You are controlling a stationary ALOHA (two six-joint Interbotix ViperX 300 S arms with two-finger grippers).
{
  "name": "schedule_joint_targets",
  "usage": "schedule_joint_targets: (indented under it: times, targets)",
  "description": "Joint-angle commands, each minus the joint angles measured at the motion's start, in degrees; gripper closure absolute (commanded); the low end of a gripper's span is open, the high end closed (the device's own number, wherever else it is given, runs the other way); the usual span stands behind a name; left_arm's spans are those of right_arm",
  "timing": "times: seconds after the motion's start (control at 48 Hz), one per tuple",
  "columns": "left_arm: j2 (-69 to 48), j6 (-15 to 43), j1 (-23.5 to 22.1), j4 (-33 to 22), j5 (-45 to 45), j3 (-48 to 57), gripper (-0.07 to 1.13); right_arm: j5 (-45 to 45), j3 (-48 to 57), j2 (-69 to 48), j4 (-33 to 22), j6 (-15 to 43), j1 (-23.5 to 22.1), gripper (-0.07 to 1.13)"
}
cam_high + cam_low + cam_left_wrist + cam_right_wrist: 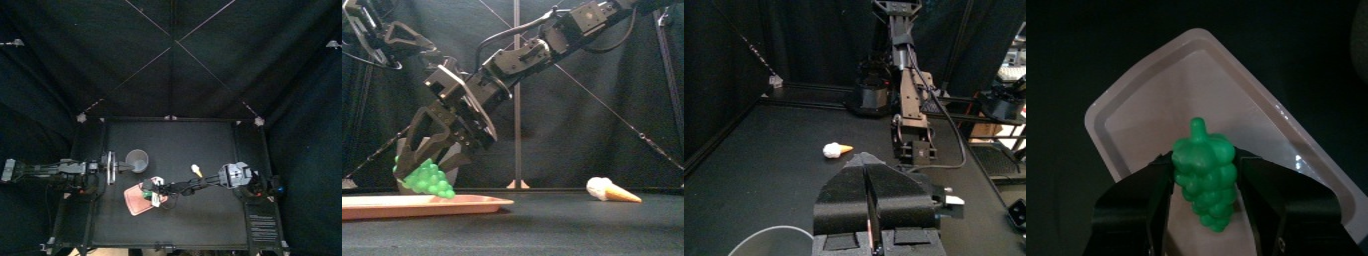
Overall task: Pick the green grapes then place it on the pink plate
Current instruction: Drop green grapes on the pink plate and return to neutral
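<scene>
Green grapes (430,180) clamped in right gripper (1211,195), low over pink plate (469,203).
Grapes sit over about the plate's middle; left gripper (869,175) rests at 9 o'clock, jaws together; ice-cream cone (613,190) at 2 o'clock.

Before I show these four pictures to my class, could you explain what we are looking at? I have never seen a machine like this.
This is a robot with two black arms at a small black table. Each arm ends in a gripper with two jaws.

One picture looks down from high above. One looks level from the table's front edge. The other two come from cameras on the arms' wrists, so each shows that arm's own gripper up close.

On the table are a flat pink tray, a grey cup and a toy ice-cream cone.

The right gripper reaches across the table and holds green grapes low over the tray. I cannot tell whether they touch it. The left gripper rests at the left near the cup, jaws shut and holding nothing.
</scene>
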Motion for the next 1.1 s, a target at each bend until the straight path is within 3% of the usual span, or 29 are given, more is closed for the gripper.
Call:
schedule_joint_targets:
  times: [0.021, 0.167, 0.5, 0.854, 1.104]
  targets:
    - [-0.18, 0.09, 0.26, 0.18, -1.23, -0.62, 0.95, 0.62, -2.55, -1.14, -0.09, 0.0, 0.0, 0.22]
    - [-0.26, 0.09, 0.44, 0.18, -1.32, -0.09, 0.95, 1.85, -2.99, -2.02, 0.0, 0.35, 0.53, 0.06]
    - [-0.35, 0.0, 0.53, 0.18, -1.32, 0.09, 0.95, 0.88, 5.8, -16.7, -0.97, 0.35, 1.14, 0.06]
    - [-0.53, 0.09, 0.26, 1.32, -3.25, 0.26, 0.95, -27.69, 30.41, -34.89, -9.58, -0.35, -0.97, 0.06]
    - [-0.53, 0.09, 0.18, 4.22, -5.27, 1.14, 0.95, -31.46, 39.99, -43.68, -16.0, -1.23, -5.8, 0.06]
